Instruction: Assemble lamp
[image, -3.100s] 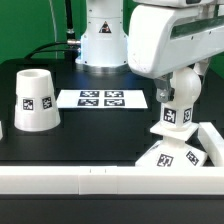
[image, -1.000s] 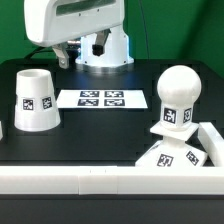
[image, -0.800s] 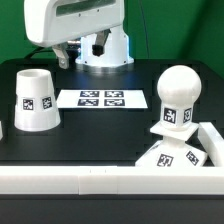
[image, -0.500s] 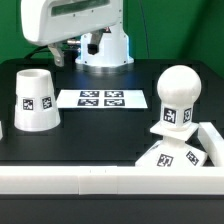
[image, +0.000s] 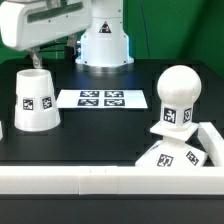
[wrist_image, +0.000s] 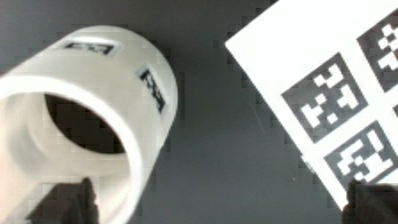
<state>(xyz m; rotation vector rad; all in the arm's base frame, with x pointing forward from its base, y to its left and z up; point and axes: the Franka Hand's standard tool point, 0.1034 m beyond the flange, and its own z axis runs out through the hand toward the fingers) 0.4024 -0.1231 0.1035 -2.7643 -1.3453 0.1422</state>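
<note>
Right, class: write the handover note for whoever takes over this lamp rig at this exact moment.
Gripper: open, empty, above the shade, one finger over its rim.
Shade: standing wide end down at the exterior view's left, beside the marker board.
Bulb: upright on the base, at the exterior view's right.
Done: bulb looks seated in the base.
Left: grasp the shade and put it over the bulb.

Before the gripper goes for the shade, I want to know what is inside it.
The wrist view looks into the shade's open top: a dark, seemingly empty hollow. Its walls hide part of the open bottom. The bulb sits on the base.
</note>
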